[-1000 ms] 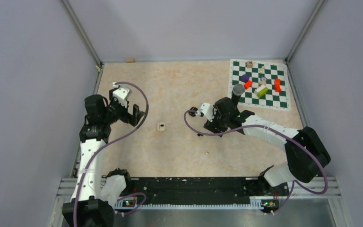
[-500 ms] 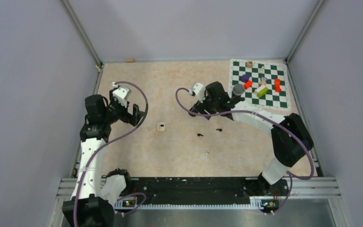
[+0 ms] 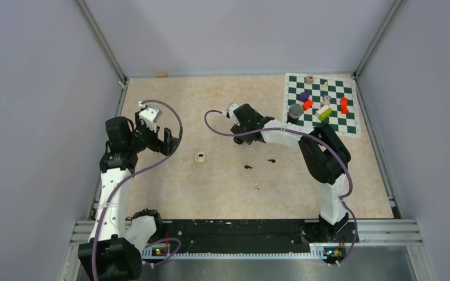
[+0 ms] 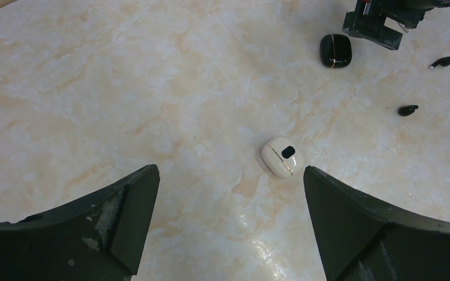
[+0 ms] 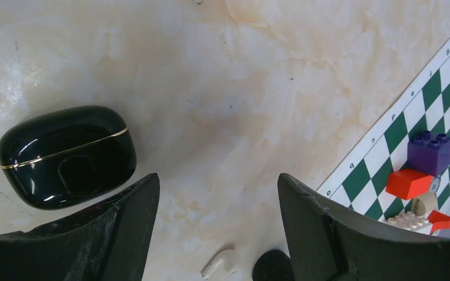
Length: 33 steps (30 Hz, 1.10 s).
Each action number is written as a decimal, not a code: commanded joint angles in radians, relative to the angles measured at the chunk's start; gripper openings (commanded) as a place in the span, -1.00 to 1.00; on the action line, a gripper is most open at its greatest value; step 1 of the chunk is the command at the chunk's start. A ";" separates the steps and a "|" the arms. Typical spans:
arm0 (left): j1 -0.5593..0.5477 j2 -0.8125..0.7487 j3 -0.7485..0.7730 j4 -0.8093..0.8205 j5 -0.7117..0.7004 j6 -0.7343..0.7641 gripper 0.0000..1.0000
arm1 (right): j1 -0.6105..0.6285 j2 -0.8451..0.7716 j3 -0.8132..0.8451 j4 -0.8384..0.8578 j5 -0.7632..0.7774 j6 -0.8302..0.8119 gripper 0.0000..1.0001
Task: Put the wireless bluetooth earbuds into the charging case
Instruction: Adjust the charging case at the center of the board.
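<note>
Earbuds lie loose on the table [image 3: 211,93]: a black bud [image 3: 248,167] and a second black bud [image 3: 270,160] near the centre, and a white bud [image 3: 256,188] nearer the arm bases and another under the right arm. None is in a case.

The right gripper [image 5: 217,234] hangs spread and empty, with the black case [image 5: 67,155] just left of the gap between its fingers. The lid looks closed along its gold seam, so the arm is probably placed to take or open the case before any bud can go in.

The left gripper [image 4: 228,222] is likewise wide apart and holds nothing. It is aimed at the white case [image 4: 281,156], which also appears closed.

Bare tabletop surrounds both cases and all four buds, leaving room to approach from any side. The chequered mat [image 3: 349,125] with its blocks sits well apart at the far right, by the enclosure wall.
</note>
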 commanded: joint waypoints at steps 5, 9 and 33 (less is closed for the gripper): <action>0.010 -0.009 -0.001 0.051 0.021 -0.015 0.98 | 0.019 0.010 -0.010 0.063 0.018 0.006 0.48; 0.013 -0.014 -0.003 0.052 0.023 -0.018 0.97 | 0.025 0.010 -0.023 0.055 -0.031 -0.007 0.48; 0.042 -0.027 -0.005 0.052 0.057 -0.024 0.97 | 0.128 -0.019 -0.067 -0.012 -0.202 -0.088 0.51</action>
